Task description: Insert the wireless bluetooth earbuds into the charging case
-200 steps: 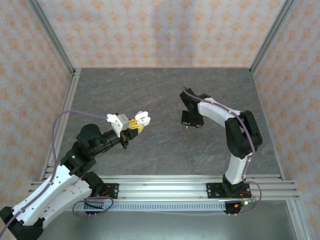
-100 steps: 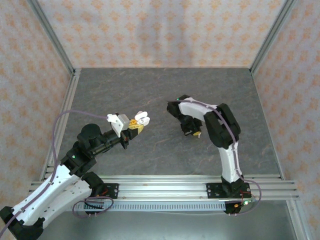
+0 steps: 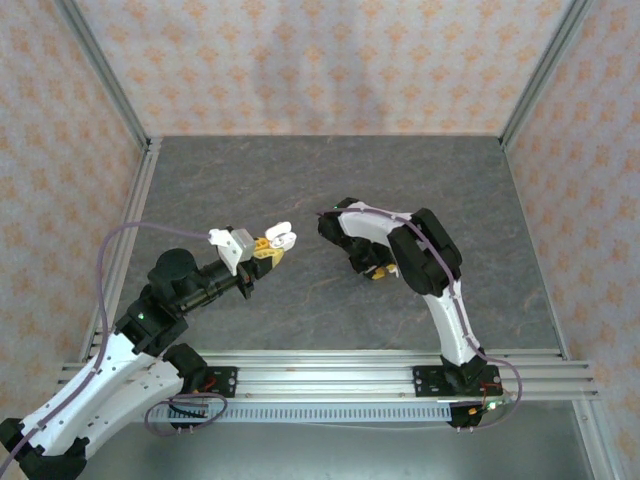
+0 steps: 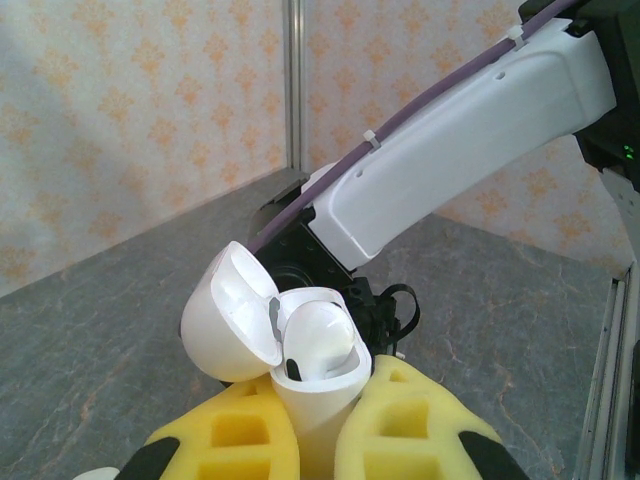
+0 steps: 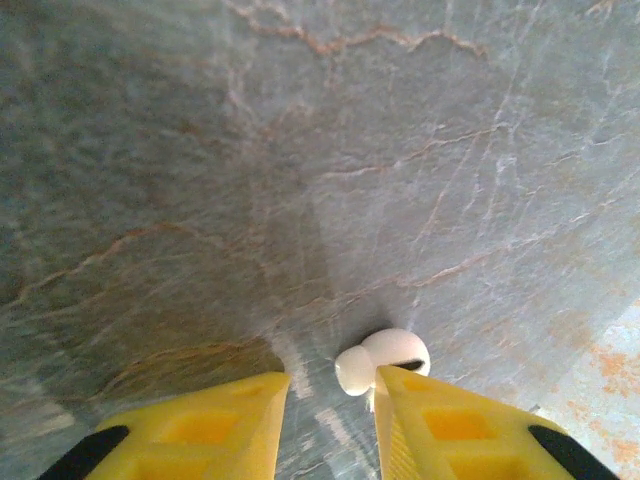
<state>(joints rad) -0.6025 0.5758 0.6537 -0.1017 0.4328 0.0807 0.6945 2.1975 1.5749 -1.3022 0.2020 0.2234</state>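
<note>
Holding the charging case (image 4: 312, 352) by its base, lid flipped open, the left gripper (image 4: 305, 432) is clamped tight. Right gripper (image 5: 331, 398) is low over the table (image 5: 300, 150) with jaws parted. One earbud (image 5: 386, 358) sits against a single finger, unpinched. Risk: a closing pinch catches only its rounded head and squirts it away.
</note>
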